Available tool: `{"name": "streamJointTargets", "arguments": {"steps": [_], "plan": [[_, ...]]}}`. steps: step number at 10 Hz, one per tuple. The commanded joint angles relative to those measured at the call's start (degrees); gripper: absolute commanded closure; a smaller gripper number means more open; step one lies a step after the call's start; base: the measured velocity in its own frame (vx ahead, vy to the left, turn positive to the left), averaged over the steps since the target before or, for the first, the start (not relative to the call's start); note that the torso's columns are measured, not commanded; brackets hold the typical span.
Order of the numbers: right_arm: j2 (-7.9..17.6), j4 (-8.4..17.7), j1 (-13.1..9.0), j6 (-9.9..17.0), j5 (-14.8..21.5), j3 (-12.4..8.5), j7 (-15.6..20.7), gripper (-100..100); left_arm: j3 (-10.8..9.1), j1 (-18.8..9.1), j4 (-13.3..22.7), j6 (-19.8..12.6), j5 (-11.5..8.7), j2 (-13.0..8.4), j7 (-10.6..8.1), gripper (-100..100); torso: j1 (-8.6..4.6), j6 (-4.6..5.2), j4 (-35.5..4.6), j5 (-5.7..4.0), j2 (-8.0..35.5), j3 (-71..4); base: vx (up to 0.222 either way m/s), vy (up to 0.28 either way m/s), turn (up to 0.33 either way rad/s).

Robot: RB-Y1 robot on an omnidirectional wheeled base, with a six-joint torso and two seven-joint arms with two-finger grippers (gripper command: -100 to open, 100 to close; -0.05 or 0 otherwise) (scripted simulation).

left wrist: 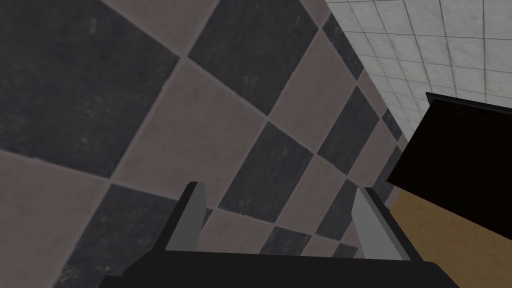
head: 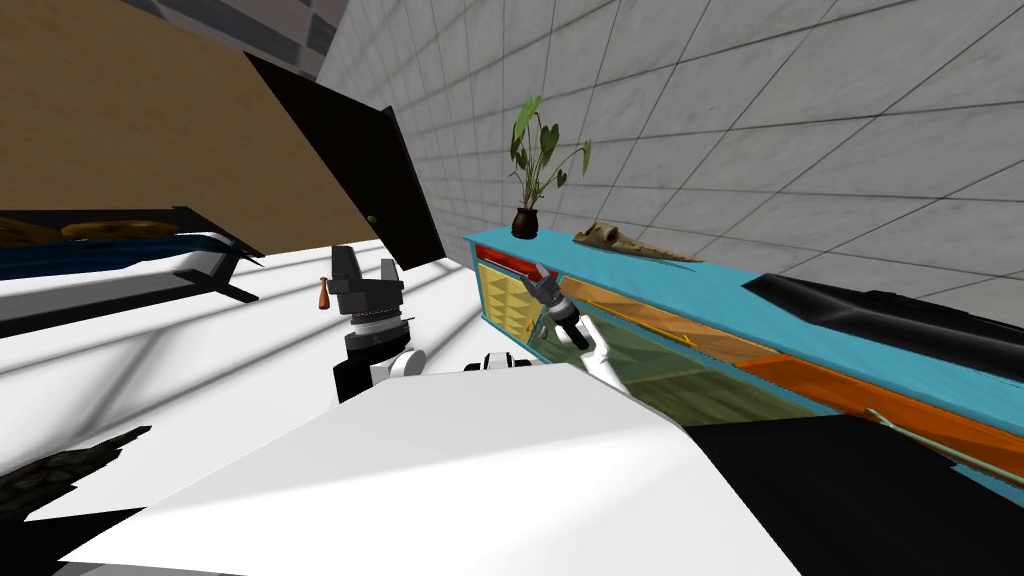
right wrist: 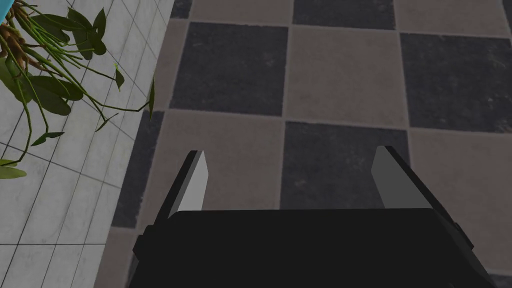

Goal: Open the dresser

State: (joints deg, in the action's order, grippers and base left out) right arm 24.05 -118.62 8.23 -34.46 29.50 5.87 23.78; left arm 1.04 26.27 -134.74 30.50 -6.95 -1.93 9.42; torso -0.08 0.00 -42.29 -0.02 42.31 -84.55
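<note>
Teal casing with red, yellow, orange and green fronts marks the dresser (head: 720, 290); it is a long, low piece set against the grey tiled wall, on our right side. A potted plant (head: 530, 170) stands at the end corner of the dresser top nearest the black door (head: 370, 170); a black object (head: 880, 310) lies farther along the same top.

We judge the dresser heavy and rigid, so the body should stay put while one front is drawn out. The fronts look hard and smooth, probably slippery for thin blades on a flat face, so we would take hold of a handle or an overhanging lip. A thin pale bar (head: 930, 445) seems to run along the orange front; whether the small red front (head: 510, 264) has one we cannot tell.

Our right gripper (head: 536, 284) is at the plant end of the dresser, just by the red and yellow fronts; contact cannot be read. In its wrist view the right gripper's (right wrist: 290, 165) blades stand wide apart with nothing between them. Our left gripper (head: 365, 268) is raised well apart from the dresser; its fingers (left wrist: 192, 215) are likewise spread wide and empty.

A straight, slow pull seems wise; a jerk could rock the plant.
</note>
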Motion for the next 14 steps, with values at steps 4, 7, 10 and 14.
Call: {"name": "streamJointTargets", "arguments": {"steps": [4,7,10,14], "plan": [[6.0,5.1,-6.4,-0.9,8.2,2.8,4.5,-100,0.00,0.0,0.0,0.0,0.0,0.0,0.00,0,0.12,0.00,0.0,0.04,0.0,0.0,-0.008,0.071,-0.053],[9.6,8.7,-10.4,-1.3,12.8,4.5,7.0,-100,0.00,0.0,0.0,0.0,0.0,0.0,0.00,0,0.13,0.00,0.0,0.04,0.0,0.0,-0.009,0.075,-0.061],[13.3,12.6,-14.4,-1.7,17.4,6.2,9.5,-100,0.00,0.0,0.0,0.0,0.0,0.0,0.00,0,0.09,0.00,0.0,0.02,-0.1,0.0,-0.004,0.073,-0.059],[18.9,18.8,-20.5,-2.1,24.2,8.6,13.1,-100,0.00,0.0,0.0,0.0,0.0,0.0,0.00,0,0.04,-0.01,0.0,0.01,0.0,0.0,-0.010,0.069,-0.053]]}}
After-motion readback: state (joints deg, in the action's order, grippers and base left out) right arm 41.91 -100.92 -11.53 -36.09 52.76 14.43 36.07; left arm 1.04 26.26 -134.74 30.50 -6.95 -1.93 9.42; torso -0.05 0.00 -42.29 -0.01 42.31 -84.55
